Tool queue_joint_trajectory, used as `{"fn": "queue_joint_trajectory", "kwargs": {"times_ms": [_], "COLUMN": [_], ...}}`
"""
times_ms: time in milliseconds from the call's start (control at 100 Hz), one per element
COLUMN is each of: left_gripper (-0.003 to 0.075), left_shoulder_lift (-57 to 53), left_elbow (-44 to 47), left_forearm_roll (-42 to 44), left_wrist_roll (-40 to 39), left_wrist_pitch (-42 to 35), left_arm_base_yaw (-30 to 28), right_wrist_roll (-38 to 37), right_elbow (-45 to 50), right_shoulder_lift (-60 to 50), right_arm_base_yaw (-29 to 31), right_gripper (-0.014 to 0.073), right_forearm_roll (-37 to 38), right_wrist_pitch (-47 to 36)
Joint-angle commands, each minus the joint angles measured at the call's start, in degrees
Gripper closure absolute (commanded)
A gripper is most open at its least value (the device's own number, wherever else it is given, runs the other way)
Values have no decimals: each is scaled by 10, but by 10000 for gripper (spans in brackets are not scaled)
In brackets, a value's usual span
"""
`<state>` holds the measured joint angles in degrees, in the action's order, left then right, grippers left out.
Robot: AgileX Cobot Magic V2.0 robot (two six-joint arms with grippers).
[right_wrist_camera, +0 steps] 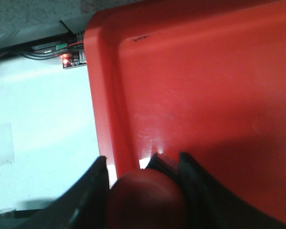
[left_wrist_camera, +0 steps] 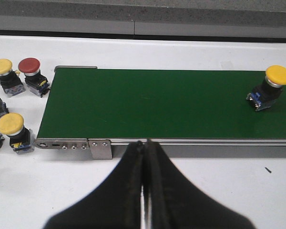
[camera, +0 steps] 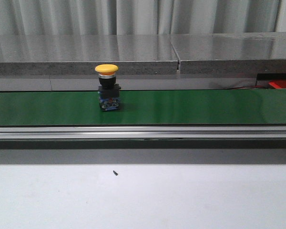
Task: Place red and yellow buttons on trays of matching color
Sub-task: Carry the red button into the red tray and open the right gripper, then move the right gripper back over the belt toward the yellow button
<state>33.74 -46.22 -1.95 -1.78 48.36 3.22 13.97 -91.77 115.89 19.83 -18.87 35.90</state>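
Observation:
A yellow button [camera: 107, 88] stands upright on the green belt [camera: 190, 107]; in the left wrist view this yellow button [left_wrist_camera: 272, 87] is at the right of the picture. My left gripper [left_wrist_camera: 145, 143] is shut and empty, over the white table just before the belt's rail. My right gripper [right_wrist_camera: 143, 162] is shut on a red button [right_wrist_camera: 145, 200], holding it over the near edge of the red tray [right_wrist_camera: 205, 86]. A sliver of the red tray [camera: 282, 84] shows in the front view. A yellow tray is out of view. Neither gripper shows in the front view.
Several loose buttons stand on the white table beside the belt's end: a yellow one [left_wrist_camera: 2, 71], a red one [left_wrist_camera: 31, 74] and another yellow one [left_wrist_camera: 12, 129]. A grey ledge [camera: 133, 52] runs behind the belt. Wires and a lit board [right_wrist_camera: 62, 55] lie beside the tray.

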Motion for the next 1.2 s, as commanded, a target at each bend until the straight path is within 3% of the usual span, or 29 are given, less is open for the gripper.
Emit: {"fn": "queue_joint_trajectory", "kwargs": {"times_ms": [0,310,490,560,950,1190], "left_gripper": [739,739,739,739,739,739], "left_shoulder_lift": [3,3,3,3,3,3], "left_elbow": [-16,-16,-16,-16,-16,-16], "left_forearm_roll": [-7,-7,-7,-7,-7,-7], "left_wrist_roll": [0,0,0,0,0,0], "left_wrist_pitch": [-39,-39,-39,-39,-39,-39], "left_arm_base_yaw": [4,4,4,4,4,4], "right_wrist_roll": [0,0,0,0,8,31], "right_elbow": [-19,-19,-19,-19,-10,102], "right_shoulder_lift": [-20,-3,-3,-3,-64,-173], "right_arm_base_yaw": [4,4,4,4,4,3], "right_gripper": [358,335,103,53,53,53], "right_forearm_roll": [-32,-34,-34,-34,-30,-30], "right_wrist_pitch": [-38,-40,-43,-44,-44,-110]}}
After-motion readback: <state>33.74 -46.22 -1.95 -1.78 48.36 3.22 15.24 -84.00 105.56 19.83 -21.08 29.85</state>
